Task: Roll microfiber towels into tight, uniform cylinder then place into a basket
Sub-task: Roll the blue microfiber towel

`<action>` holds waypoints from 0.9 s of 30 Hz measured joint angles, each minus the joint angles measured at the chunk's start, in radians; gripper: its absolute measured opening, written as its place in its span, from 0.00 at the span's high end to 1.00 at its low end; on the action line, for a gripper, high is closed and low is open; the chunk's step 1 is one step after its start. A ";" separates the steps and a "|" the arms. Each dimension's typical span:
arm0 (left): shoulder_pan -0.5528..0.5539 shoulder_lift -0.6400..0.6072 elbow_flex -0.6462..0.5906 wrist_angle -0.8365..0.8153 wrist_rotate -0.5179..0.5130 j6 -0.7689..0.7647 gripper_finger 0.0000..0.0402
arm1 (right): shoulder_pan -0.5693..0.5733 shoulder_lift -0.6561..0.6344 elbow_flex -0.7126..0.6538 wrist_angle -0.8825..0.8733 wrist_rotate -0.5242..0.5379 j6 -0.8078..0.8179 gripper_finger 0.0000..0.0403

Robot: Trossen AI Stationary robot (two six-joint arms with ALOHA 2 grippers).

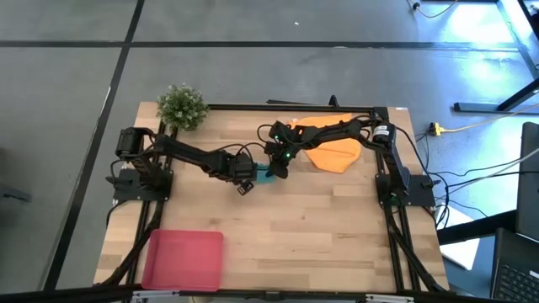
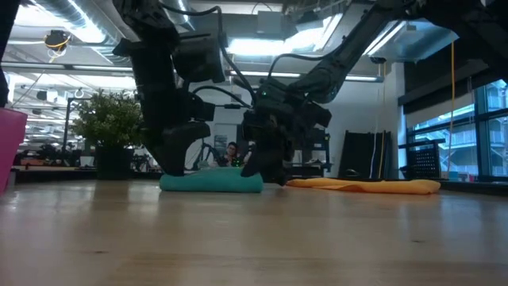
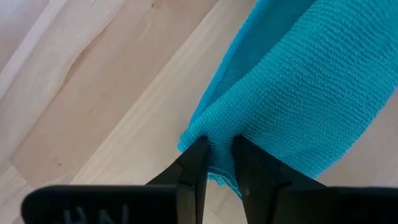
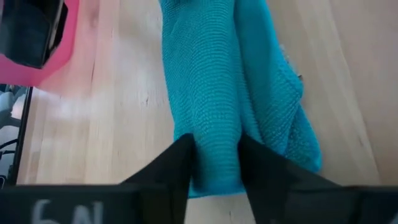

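Observation:
The teal towel (image 2: 211, 182) lies rolled into a short cylinder on the table's middle, between my two grippers; it also shows in the high view (image 1: 264, 175). My left gripper (image 3: 219, 155) is shut on its left end. My right gripper (image 4: 216, 158) is opening around its right end. The orange towel (image 1: 330, 154) lies spread flat at the far right, under the right arm. The red-pink basket (image 1: 183, 259) sits at the near left. My left gripper pinches a fold at the roll's end (image 3: 217, 134) between its two fingers, coming from above and slanting down. The roll lies on the table. My right gripper is letting go of a fold at the roll's other end (image 4: 214, 134) between its two fingers, from above. The roll rests on the table along the fingers' line.
A small green potted plant (image 1: 182, 106) stands at the far left corner. Black rails frame the table's edges (image 1: 387, 181). Bare wood lies between the roll and the basket (image 1: 312, 236).

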 joint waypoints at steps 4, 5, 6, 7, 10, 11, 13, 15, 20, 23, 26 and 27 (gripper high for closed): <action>0.000 0.000 0.000 -0.004 0.004 0.000 0.83 | -0.006 -0.001 0.008 0.000 0.005 0.036 0.59; 0.000 0.000 0.000 -0.004 0.004 0.000 0.83 | -0.013 -0.001 0.012 -0.003 0.005 0.047 0.58; 0.000 0.000 0.000 -0.004 0.005 0.000 0.83 | -0.021 -0.001 0.014 -0.003 0.000 0.052 0.57; 0.000 0.001 0.000 -0.004 0.005 0.000 0.83 | -0.030 -0.001 0.017 -0.003 -0.006 0.053 0.56; 0.000 0.001 -0.001 -0.004 0.006 0.000 0.83 | -0.051 -0.013 0.022 -0.006 -0.007 0.049 0.56; 0.000 0.001 -0.001 -0.004 0.006 0.000 0.83 | -0.058 -0.018 0.024 -0.006 -0.007 0.047 0.56; 0.000 0.001 -0.001 -0.004 0.010 0.000 0.83 | -0.070 -0.030 0.024 -0.010 -0.007 0.045 0.56; 0.000 0.001 -0.001 -0.004 0.012 0.000 0.83 | -0.081 -0.036 0.024 -0.014 -0.004 0.039 0.56; 0.000 0.001 -0.002 -0.004 0.013 0.000 0.83 | -0.109 -0.058 0.024 -0.068 0.011 -0.008 0.56; 0.000 0.002 -0.002 -0.004 0.014 0.000 0.83 | -0.115 -0.078 0.024 -0.119 0.041 -0.065 0.56; 0.000 0.002 -0.002 -0.005 0.014 0.001 0.83 | -0.117 -0.099 0.024 -0.147 0.159 -0.100 0.56; 0.000 0.002 -0.002 -0.005 0.016 0.001 0.83 | -0.117 -0.105 0.024 -0.154 0.188 -0.116 0.56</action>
